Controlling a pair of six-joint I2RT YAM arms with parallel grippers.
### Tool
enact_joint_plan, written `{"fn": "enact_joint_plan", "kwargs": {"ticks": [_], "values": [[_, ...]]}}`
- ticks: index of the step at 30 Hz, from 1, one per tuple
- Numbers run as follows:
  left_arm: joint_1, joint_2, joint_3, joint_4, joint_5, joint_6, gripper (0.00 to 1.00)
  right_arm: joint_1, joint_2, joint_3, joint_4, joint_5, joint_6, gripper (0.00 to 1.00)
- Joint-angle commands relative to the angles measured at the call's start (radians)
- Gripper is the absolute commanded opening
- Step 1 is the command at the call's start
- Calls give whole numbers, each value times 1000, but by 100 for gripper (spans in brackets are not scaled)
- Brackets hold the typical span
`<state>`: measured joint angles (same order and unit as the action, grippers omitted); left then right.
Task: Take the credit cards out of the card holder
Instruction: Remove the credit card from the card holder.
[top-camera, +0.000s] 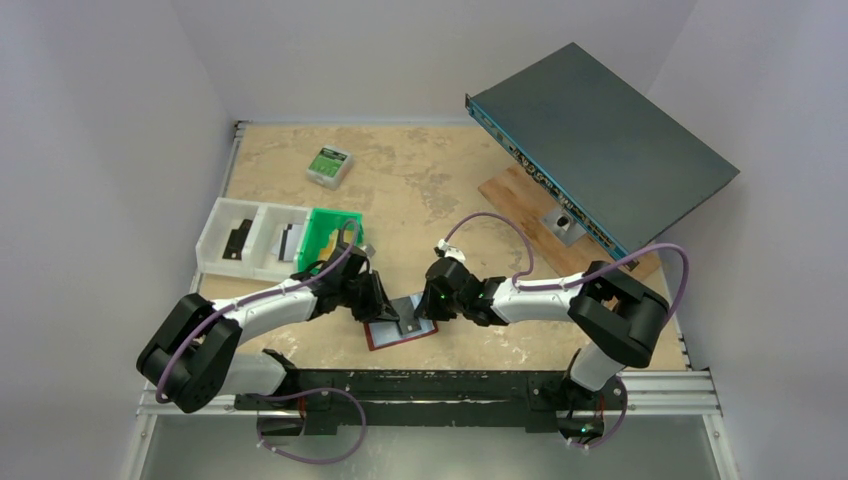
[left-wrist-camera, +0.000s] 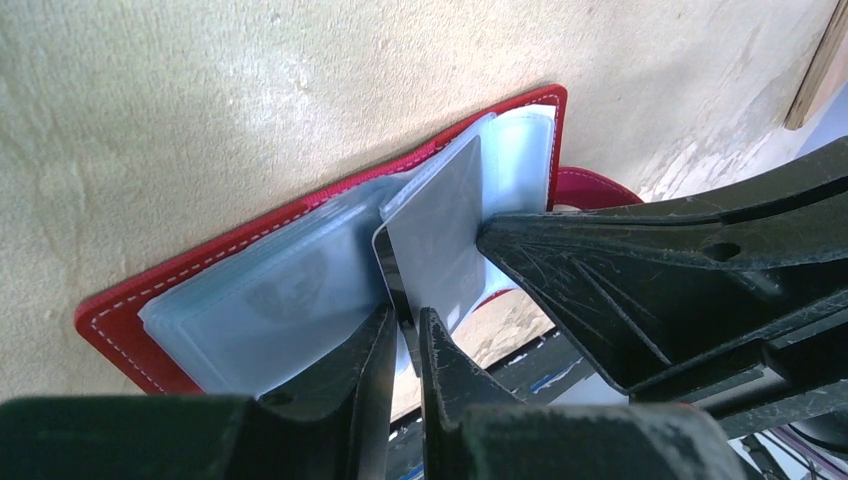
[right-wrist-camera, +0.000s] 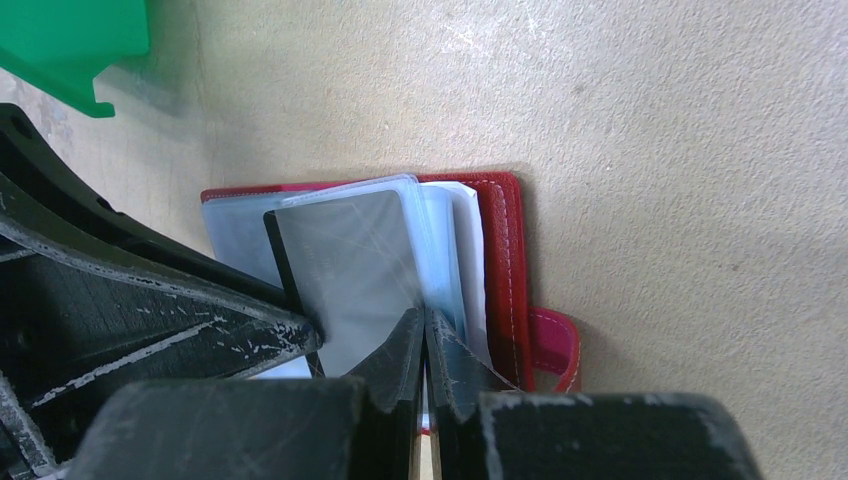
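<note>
Looking overhead, we see the holder (top-camera: 400, 327) open on the desk (top-camera: 430, 190) between both arms. Our left pincer (left-wrist-camera: 405, 335), narrowly parted, straddles a grey card (left-wrist-camera: 440, 235) edge; our right pincer (right-wrist-camera: 421, 345) is closed on a pocket leaf.

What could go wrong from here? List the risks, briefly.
1. The grey card sits only partly out of its pale sleeves, and the left gripper has just its edge between its fingers. How firm that hold is cannot be told, so the card may slip.
2. The card holder lies loose on the table, with only the shut right gripper at its sleeves. A pull might drag it along.
3. The grippers are very close together and could collide.
</note>
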<state>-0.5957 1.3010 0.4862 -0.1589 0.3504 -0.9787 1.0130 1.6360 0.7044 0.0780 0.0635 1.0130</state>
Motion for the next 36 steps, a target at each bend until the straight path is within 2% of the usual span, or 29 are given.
{"fn": "enact_joint_plan", "kwargs": {"ticks": [1, 6, 20, 36], "values": [[6, -23, -8, -2, 33, 23, 15, 10, 95, -59, -176, -2, -17, 0], [8, -16, -20, 26, 49, 9, 13, 9, 101, -57, -174, -4, -19, 0], [21, -35, -45, 44, 69, -8, 1, 10, 110, -61, -170, -1, -19, 0], [25, -11, -41, 49, 116, 29, 0, -15, 69, -93, -210, 46, -15, 0]]}}
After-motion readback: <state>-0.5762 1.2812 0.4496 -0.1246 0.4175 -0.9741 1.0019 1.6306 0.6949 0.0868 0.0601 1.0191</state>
